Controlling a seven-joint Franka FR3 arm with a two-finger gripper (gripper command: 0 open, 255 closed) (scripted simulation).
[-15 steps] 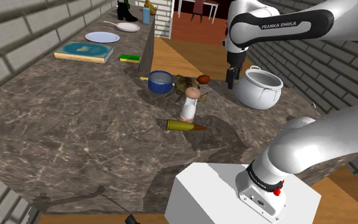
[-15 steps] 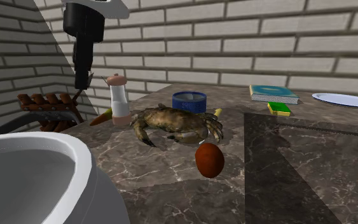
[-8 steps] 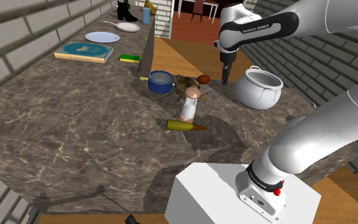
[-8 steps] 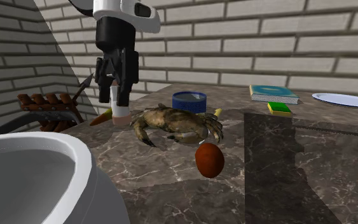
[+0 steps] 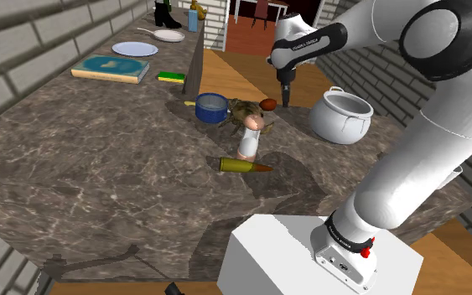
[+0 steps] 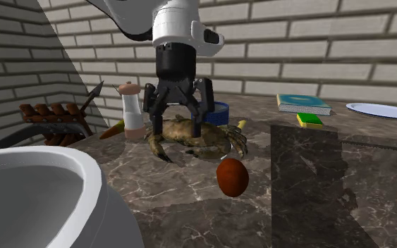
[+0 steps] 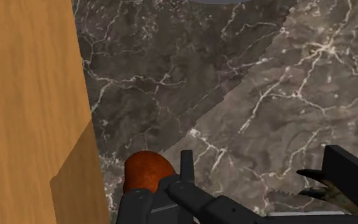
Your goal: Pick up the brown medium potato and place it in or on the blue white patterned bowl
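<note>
The reddish-brown potato (image 5: 267, 104) (image 6: 232, 177) lies on the marble counter near its edge, beside a brown crab (image 5: 242, 110) (image 6: 197, 139). The blue bowl (image 5: 211, 106) (image 6: 218, 110) stands just beyond the crab, partly hidden by the hand in the second exterior view. My gripper (image 5: 286, 99) (image 6: 176, 118) (image 7: 266, 175) hangs open and empty a little above the counter, close to the potato. In the wrist view the potato (image 7: 147, 172) sits just outside one finger (image 7: 187, 167), not between the two, and a crab claw (image 7: 327, 191) shows by the other.
A white pot (image 5: 341, 116) (image 6: 41, 197) stands on the counter's end. A white shaker (image 5: 250, 138) (image 6: 131, 111) and an olive cartridge (image 5: 244, 166) lie nearer the stand. A book (image 5: 111, 69), a sponge (image 5: 172, 77) and a plate (image 5: 135, 49) are farther along. Wooden floor (image 7: 31, 108) lies beyond the counter edge.
The arm has swung from above the white pot toward the shoulder view's left, and the hand has come down near the potato and crab. Nothing on the counter has moved.
</note>
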